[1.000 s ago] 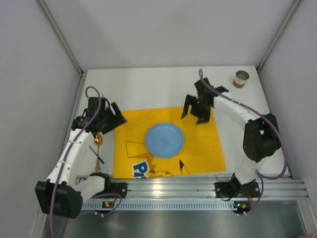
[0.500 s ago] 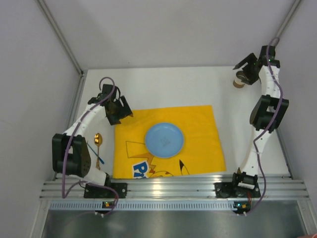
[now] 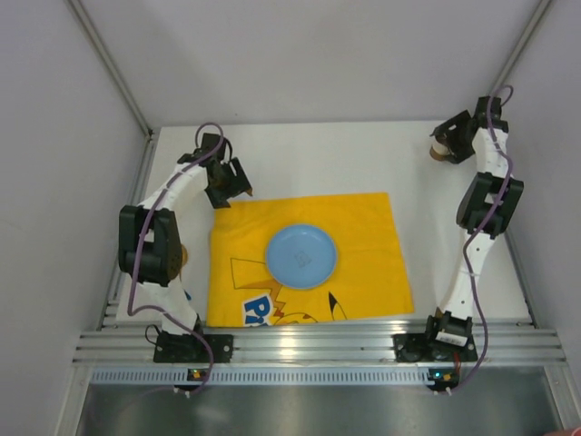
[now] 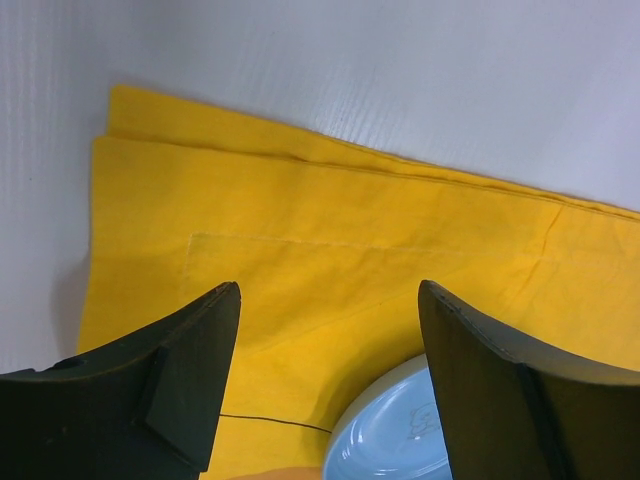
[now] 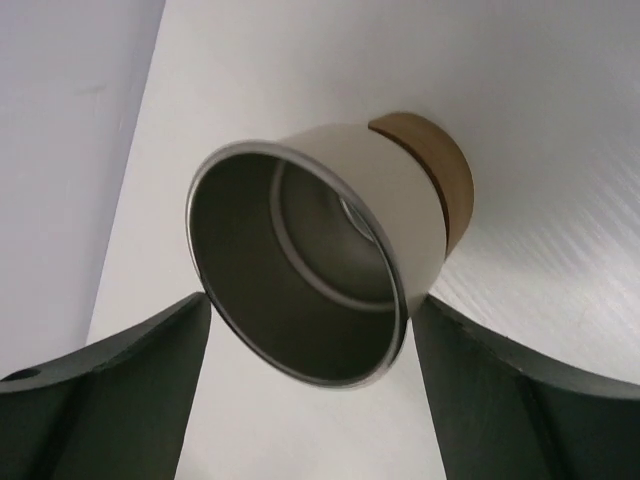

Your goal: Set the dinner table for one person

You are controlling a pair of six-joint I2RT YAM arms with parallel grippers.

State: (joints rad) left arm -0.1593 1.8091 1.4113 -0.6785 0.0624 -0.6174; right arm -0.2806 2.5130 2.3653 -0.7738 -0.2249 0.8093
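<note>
The white dinner table (image 3: pixel 300 154) carries a yellow printed mat (image 3: pixel 363 263) with a blue plate (image 3: pixel 300 256) on its middle. My left gripper (image 3: pixel 227 186) is open and empty over the mat's far left corner; in the left wrist view (image 4: pixel 325 290) the mat (image 4: pixel 300 230) and the plate's rim (image 4: pixel 400 440) lie below the fingers. A steel cup with a tan base (image 3: pixel 440 150) stands at the far right. My right gripper (image 3: pixel 451 138) is open, with one finger on each side of the cup (image 5: pixel 330 270) and small gaps showing.
A gold spoon (image 3: pixel 183 257) lies on the table left of the mat, mostly hidden under the left arm. Grey walls close in the table on the left, the right and the back. An aluminium rail with the arm bases runs along the near edge.
The left gripper moved from beside the spoon up to the mat's far left corner. The right gripper swung from the mat's back edge to the cup at the far right.
</note>
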